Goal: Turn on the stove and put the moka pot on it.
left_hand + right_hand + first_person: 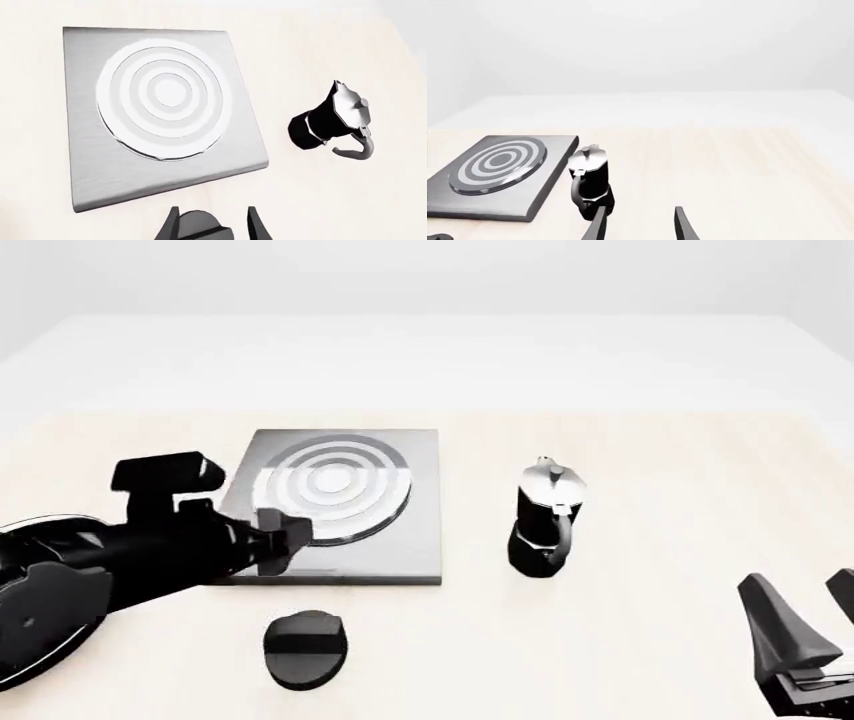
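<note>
The stove (400,550) is a flat grey slab with a ringed round burner (327,488). Its black oval knob (306,648) lies on the table in front of it. The moka pot (545,520) stands upright on the table to the right of the slab, its handle toward me. My left gripper (283,540) is open over the slab's near left part. In the left wrist view, the knob (197,227) shows between the fingertips of the left gripper (213,211), untouched. My right gripper (805,592) is open at the near right, well short of the pot (589,182).
The light wooden table (667,470) runs back to a pale far edge. In the right wrist view, the stove (527,200) lies left of the pot, and the right gripper (640,210) points past the pot's right side.
</note>
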